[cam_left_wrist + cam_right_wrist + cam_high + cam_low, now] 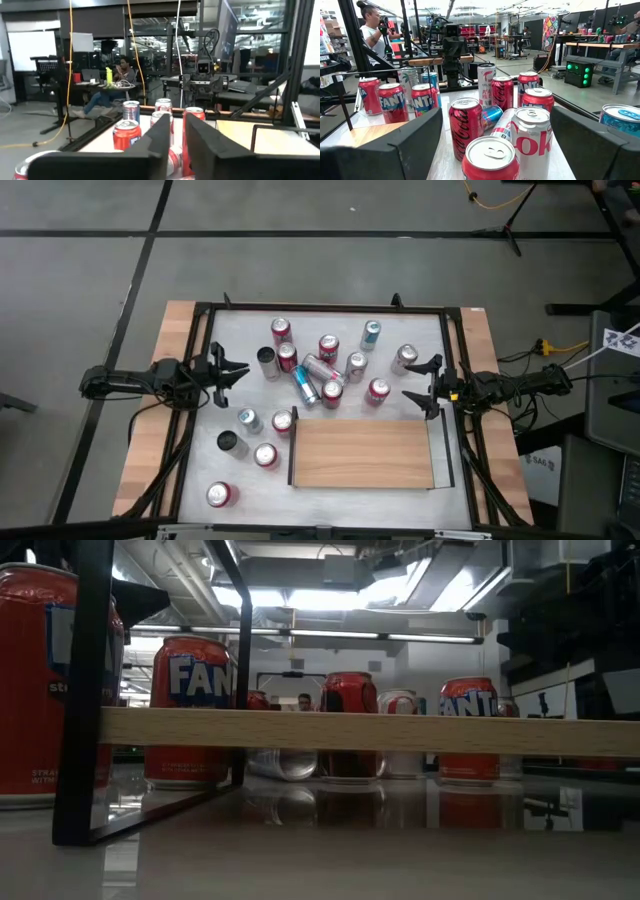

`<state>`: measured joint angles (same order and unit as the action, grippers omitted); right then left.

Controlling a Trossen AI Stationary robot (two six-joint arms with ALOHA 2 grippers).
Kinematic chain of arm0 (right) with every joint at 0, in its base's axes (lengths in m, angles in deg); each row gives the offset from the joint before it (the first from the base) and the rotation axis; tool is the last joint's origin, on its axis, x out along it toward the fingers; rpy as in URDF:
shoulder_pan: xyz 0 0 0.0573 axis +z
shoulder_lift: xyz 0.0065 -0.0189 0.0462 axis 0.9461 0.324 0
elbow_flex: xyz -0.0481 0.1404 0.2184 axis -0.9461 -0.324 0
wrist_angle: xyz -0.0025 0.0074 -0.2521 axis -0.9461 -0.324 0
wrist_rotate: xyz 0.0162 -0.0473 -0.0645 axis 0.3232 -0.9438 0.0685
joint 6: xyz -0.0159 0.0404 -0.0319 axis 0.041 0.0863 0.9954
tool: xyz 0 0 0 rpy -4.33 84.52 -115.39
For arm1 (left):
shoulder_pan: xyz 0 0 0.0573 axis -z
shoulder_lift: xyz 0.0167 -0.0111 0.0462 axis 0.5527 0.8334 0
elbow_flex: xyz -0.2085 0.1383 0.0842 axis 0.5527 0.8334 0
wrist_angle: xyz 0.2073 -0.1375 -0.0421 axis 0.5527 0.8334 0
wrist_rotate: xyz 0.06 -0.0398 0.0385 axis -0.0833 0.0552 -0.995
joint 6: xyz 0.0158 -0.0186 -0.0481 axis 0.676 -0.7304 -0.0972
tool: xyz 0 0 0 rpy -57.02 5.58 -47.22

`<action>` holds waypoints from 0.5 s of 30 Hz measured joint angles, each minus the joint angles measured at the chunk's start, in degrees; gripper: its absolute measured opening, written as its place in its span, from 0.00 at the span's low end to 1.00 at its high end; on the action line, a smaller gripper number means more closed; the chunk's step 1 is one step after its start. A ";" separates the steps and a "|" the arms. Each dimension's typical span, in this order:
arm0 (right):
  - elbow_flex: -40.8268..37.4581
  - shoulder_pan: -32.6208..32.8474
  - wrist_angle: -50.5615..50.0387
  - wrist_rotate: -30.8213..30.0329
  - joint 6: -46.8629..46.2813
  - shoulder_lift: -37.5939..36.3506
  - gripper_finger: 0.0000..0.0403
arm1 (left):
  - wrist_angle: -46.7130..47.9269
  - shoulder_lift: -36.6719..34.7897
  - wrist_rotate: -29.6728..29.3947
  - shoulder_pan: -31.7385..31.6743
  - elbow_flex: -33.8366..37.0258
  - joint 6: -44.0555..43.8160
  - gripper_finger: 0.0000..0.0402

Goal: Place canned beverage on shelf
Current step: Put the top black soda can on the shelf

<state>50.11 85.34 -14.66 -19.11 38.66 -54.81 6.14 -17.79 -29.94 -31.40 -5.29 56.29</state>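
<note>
Cans (318, 370) stand between both tools, right tool (424, 387) open, left tool (234, 372) narrowly parted.

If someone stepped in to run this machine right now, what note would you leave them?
Left gripper: at the table's left edge, holding nothing, fingers only slightly apart.
Right gripper: at the right edge, open, holding nothing.
Shelf: wooden board at the table's front, nothing on it.
Cans: scattered behind and left of the shelf; most upright, a couple lying on their sides mid-table.
Done: nothing placed yet.
Left: pick a can, perhaps the red one near the right gripper, and stand it on the shelf.
</note>
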 joint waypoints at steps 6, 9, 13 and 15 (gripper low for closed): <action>0.00 0.00 -0.13 0.00 0.00 0.00 0.89 | -1.73 0.00 -3.50 0.02 0.00 -3.61 0.39; 0.00 0.00 -0.17 0.01 0.00 0.00 0.89 | -1.97 0.00 -6.18 0.00 0.00 -5.05 0.50; 0.02 0.00 -0.22 0.02 0.00 0.00 0.89 | -1.97 0.00 -8.73 0.00 0.00 -6.81 0.62; 0.00 0.00 -0.26 0.00 0.00 0.00 0.89 | -2.03 0.00 -10.10 0.00 0.00 -7.91 0.67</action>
<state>50.11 85.34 -14.93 -19.11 38.66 -54.81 4.11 -17.79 -40.04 -31.40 -5.29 48.38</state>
